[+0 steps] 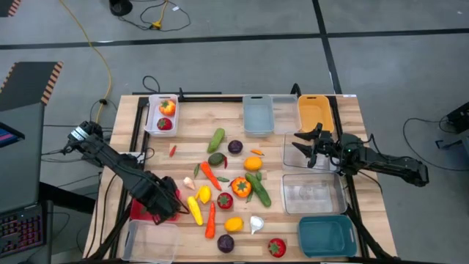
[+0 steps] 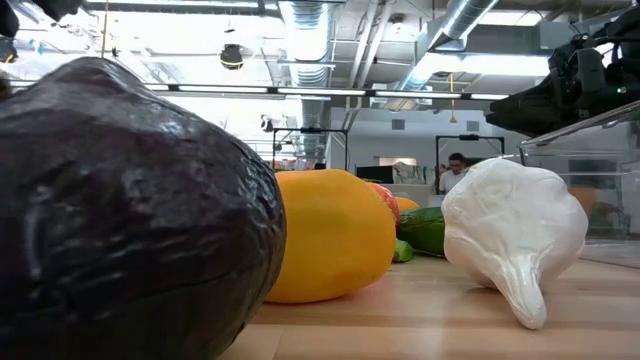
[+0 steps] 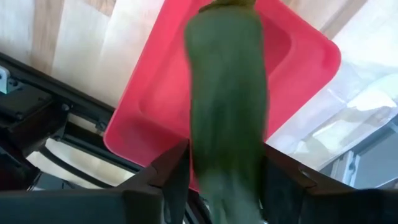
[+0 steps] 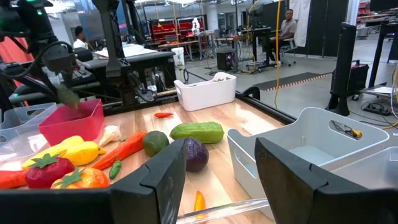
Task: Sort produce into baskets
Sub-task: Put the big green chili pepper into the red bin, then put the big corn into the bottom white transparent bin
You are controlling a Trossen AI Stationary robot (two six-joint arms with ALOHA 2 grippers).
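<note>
Wooden slats form the table, with baskets along its edges: white basket holding two red-orange fruits, grey basket, orange-yellow basket, clear basket, teal basket and red basket. Loose produce lies in the centre: green cucumbers, orange carrots, yellow pieces, purple rounds, white garlic. Left gripper hangs over the red basket, its fingers opening to let a smooth green cucumber drop into it. Right gripper hovers near the orange-yellow basket, fingers spread, empty.
</note>
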